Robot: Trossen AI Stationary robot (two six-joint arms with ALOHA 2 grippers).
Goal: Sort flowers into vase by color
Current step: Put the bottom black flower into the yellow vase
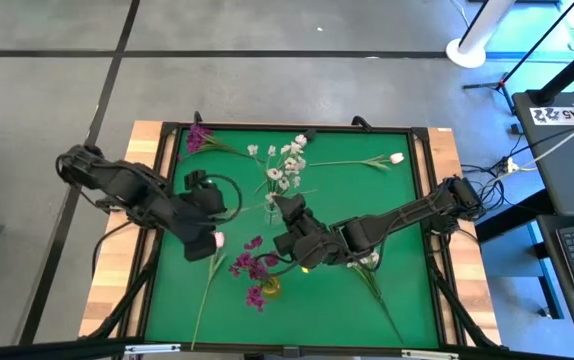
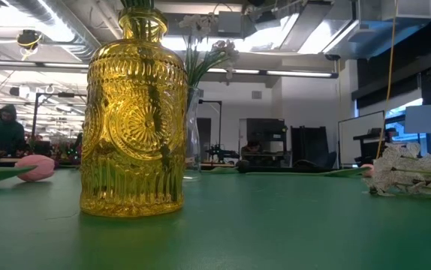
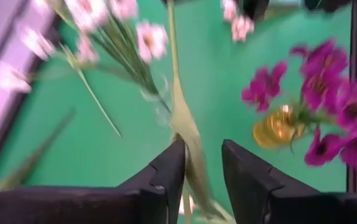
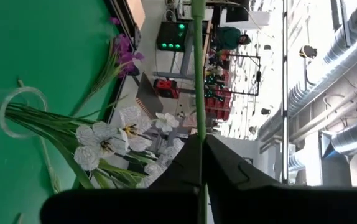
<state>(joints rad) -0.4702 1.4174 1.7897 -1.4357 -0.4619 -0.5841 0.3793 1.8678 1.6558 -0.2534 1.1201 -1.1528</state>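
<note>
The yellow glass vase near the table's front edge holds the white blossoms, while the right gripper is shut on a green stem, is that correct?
Not quite: the yellow glass vase holds magenta-purple flowers, as the high view shows. The right gripper is indeed shut on a green stem.

Green table [image 1: 367, 215], amber-yellow embossed glass vase [image 2: 133, 120] with medallion pattern, magenta flowers [image 1: 252, 265], white blossoms [image 1: 285, 165], pale pink tulip bud [image 1: 397, 158], dark grippers.
</note>
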